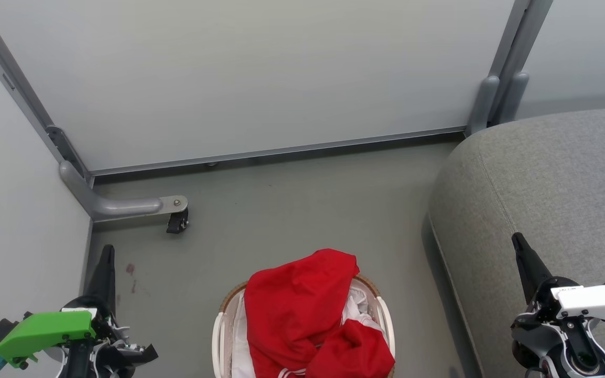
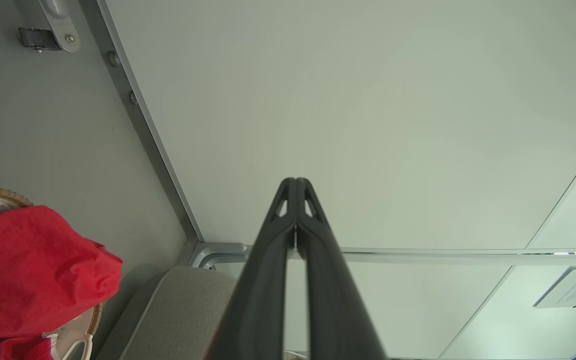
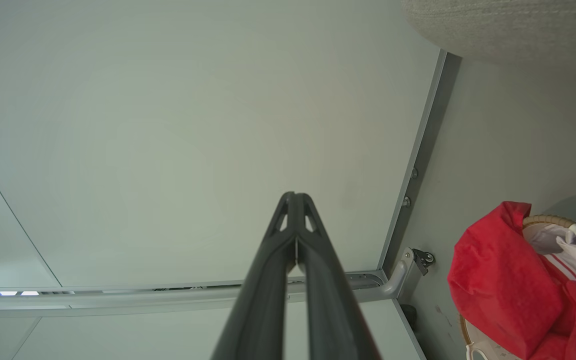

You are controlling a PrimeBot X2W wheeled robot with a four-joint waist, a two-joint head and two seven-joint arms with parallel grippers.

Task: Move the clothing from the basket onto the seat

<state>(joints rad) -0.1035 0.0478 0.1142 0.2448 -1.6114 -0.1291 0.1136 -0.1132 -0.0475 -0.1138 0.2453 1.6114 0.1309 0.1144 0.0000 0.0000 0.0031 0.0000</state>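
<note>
My two pincers, the left pincer [image 2: 295, 182] and the right pincer [image 3: 295, 196], are both pressed together, pinching nothing. Between them one basket [image 1: 219, 328] stands on the floor [image 1: 292, 205]. Two red pieces of clothing [image 1: 292, 310] are heaped inside it, the larger draped over its far rim. One grey seat [image 1: 554, 173] lies just beside the basket's right.

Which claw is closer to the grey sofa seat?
Right. The right gripper hovers over the seat; the left gripper is left of the basket, by the wall.
</note>
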